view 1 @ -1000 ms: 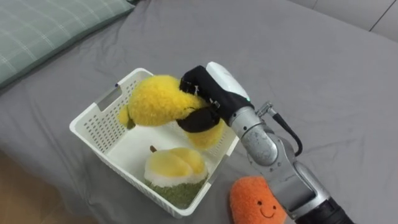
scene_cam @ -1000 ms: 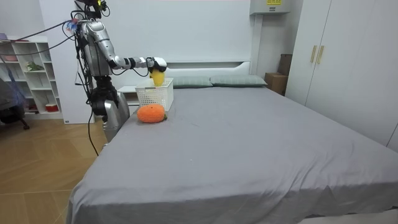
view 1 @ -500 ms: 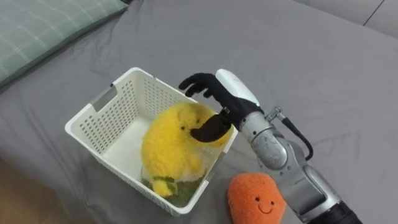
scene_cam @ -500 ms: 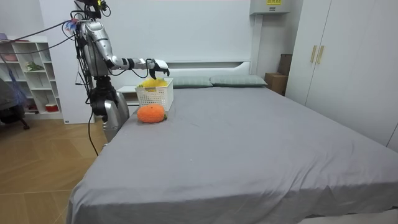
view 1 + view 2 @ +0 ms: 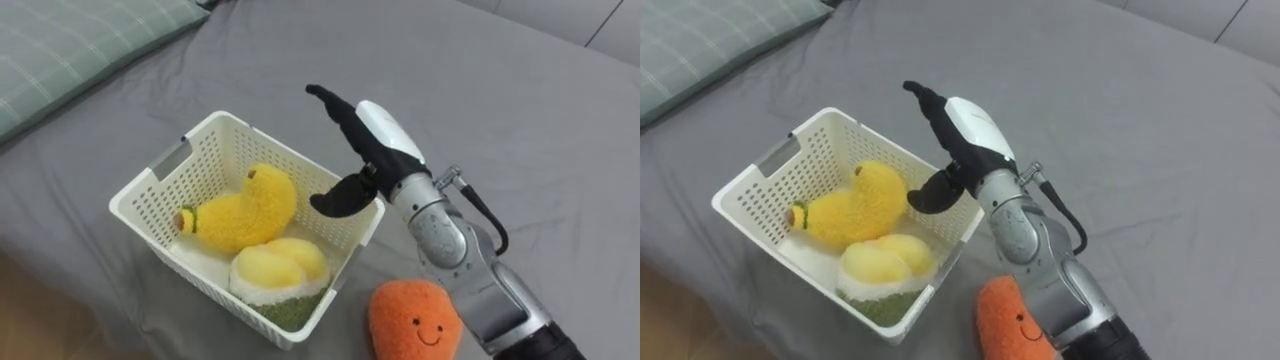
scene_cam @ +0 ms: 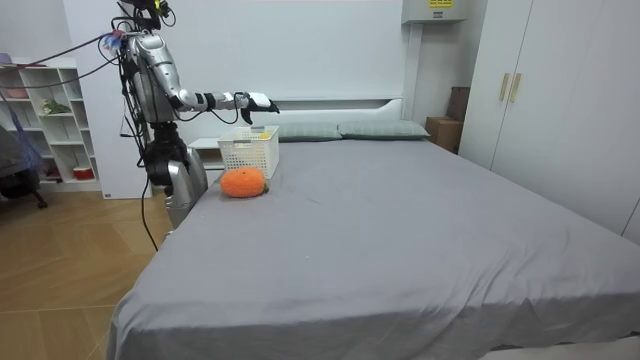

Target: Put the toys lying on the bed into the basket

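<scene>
Right hand (image 5: 385,148) hovers over far right rim of white basket (image 5: 155,205) on grey bed (image 5: 520,120); fingers straight and spread, nothing held. Yellow banana-like plush (image 5: 240,210) lies inside basket, touching round yellow-green plush (image 5: 275,272). Orange smiling plush (image 5: 415,322) sits on sheet just outside basket, beside forearm. Checked pillow (image 5: 70,45) upper left. Thumb overlaps basket's right wall. Orange plush cut off by lower edge; round plush's base partly behind basket wall.
</scene>
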Motion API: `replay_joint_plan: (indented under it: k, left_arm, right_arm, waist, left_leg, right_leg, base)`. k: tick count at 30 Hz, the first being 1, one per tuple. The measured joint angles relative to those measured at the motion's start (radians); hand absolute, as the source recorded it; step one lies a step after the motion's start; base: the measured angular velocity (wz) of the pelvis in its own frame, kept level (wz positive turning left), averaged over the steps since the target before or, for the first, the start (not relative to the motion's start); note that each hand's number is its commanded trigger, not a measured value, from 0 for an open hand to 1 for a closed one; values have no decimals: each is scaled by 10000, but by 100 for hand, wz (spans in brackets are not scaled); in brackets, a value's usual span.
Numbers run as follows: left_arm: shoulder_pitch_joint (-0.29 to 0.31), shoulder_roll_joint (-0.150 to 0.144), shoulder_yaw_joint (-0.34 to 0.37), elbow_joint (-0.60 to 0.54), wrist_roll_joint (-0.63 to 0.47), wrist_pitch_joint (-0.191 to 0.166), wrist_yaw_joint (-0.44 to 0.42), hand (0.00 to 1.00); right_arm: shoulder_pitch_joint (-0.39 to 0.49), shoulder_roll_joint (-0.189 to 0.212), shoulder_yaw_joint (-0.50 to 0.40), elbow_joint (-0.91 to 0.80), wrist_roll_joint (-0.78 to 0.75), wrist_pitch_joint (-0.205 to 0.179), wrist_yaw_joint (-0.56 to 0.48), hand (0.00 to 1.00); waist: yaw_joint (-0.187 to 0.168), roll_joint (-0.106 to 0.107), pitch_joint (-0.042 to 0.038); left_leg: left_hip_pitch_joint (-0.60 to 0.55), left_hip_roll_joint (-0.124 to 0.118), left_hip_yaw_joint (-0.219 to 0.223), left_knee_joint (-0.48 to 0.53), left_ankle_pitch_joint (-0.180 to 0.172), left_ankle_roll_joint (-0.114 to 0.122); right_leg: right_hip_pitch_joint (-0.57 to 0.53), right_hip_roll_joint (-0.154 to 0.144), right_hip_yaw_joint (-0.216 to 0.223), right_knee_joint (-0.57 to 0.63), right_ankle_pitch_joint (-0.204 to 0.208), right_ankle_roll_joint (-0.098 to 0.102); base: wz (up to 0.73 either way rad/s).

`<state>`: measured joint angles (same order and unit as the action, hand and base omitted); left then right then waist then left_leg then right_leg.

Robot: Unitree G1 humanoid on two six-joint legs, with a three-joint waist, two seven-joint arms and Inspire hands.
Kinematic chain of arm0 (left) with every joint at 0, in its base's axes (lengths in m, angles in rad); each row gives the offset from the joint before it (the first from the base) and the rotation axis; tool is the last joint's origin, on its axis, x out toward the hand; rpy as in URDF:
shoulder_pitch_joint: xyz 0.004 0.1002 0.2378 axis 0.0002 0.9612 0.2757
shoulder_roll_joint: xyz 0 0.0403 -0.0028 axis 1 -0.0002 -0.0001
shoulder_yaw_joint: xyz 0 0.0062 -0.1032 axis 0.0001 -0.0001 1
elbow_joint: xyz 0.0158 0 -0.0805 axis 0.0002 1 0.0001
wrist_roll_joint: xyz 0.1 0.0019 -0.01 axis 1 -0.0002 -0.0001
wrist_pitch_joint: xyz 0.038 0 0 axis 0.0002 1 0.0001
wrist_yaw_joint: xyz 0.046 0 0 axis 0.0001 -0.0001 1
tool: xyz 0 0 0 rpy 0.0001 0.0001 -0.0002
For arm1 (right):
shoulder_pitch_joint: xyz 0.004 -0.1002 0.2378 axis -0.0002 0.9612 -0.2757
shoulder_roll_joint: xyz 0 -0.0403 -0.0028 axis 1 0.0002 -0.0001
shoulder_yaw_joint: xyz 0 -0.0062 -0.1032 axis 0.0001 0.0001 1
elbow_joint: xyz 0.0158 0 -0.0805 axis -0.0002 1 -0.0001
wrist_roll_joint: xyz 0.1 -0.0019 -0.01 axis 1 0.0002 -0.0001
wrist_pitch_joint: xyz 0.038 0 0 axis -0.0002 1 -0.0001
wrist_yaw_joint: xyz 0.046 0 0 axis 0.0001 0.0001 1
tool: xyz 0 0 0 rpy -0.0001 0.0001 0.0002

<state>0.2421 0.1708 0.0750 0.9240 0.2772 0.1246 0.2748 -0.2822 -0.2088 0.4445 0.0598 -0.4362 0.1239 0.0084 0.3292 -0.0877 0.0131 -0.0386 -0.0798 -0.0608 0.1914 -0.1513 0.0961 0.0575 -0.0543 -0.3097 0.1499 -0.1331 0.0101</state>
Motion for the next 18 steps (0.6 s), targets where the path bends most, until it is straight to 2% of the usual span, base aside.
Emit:
replay_joint_plan:
  k: [7, 8, 13, 17, 18]
  left_arm:
    - [18, 0, 7, -96, 2, 3, -5, 0]
    - [19, 0, 8, -141, 3, -3, -5, 0]
    - [103, 1, 25, -472, 6, -14, -5, 0]
    - [105, 15, 20, -413, -6, -19, 17, 0]
    - [89, 17, 21, -333, -5, -39, 42, 0]
  right_arm:
    - [0, 1, -184, -275, 23, -30, -205, 0]
    - [0, 6, -268, -317, 20, -57, -246, 0]
    - [135, -106, -558, -334, 65, -245, -622, 0]
    - [818, -357, -857, -331, 811, -250, -635, 0]
    - [1075, -415, -900, -331, 910, -249, -625, 0]
  waist:
    - [-87, -3, -5]
    - [-162, -52, -38]
    - [-404, -79, -57]
    - [-577, -76, -49]
    - [-716, -90, -46]
  left_leg:
    - [-15, -1, -5, -1, 0, 1]
    - [-14, -2, -9, -2, 1, 1]
    - [8, -2, 10, -12, 4, 6]
    - [281, -1, 42, -63, 7, 15]
    - [305, -1, 44, -78, 7, 15]
  right_leg:
    - [-23, -1, -18, 0, -1, 1]
    - [-21, 1, -17, -1, -1, 1]
    - [-17, -2, 6, -7, -1, 1]
    - [189, -3, 58, -7, -4, 7]
    - [226, -3, 63, -7, -4, 8]
  base:
    - [0]
    - [0]
    - [0]
    - [-3]
    - [0]
